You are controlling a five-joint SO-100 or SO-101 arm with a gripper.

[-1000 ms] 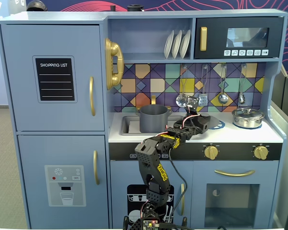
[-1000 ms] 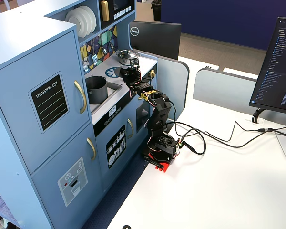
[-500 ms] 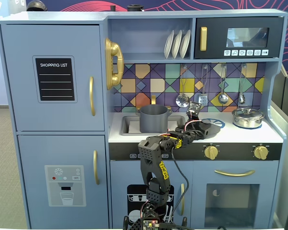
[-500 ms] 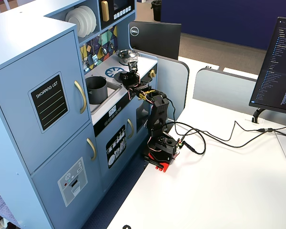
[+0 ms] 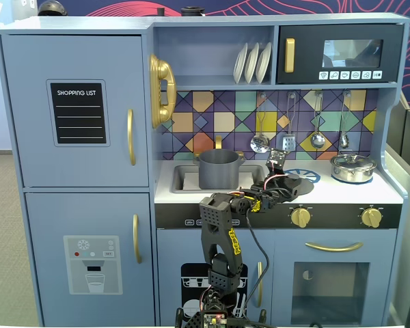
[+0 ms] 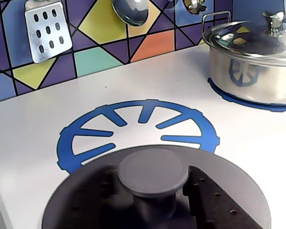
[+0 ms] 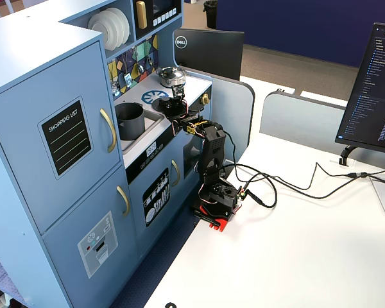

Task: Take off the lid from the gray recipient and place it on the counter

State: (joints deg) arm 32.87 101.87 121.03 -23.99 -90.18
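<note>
The dark-gray lid (image 6: 238, 191) fills the bottom of the wrist view, over the white counter (image 6: 28, 143) and the near edge of the blue burner ring (image 6: 138, 129). My gripper (image 6: 155, 202) has a finger on each side of the lid's knob (image 6: 154, 171). The right finger (image 6: 214, 200) is sharp and against the knob; the left one is blurred. In a fixed view the gripper (image 5: 285, 183) holds the lid (image 5: 297, 184) right of the sink. The gray pot (image 5: 219, 169) stands open in the sink, also in a fixed view (image 7: 129, 120).
A shiny silver pot with its own lid (image 6: 257, 57) stands on the right burner, close to the right of the gray lid. A slotted spatula (image 6: 44, 28) and a ladle (image 6: 130, 10) hang on the tiled wall behind. Plates (image 5: 253, 63) stand on the shelf above.
</note>
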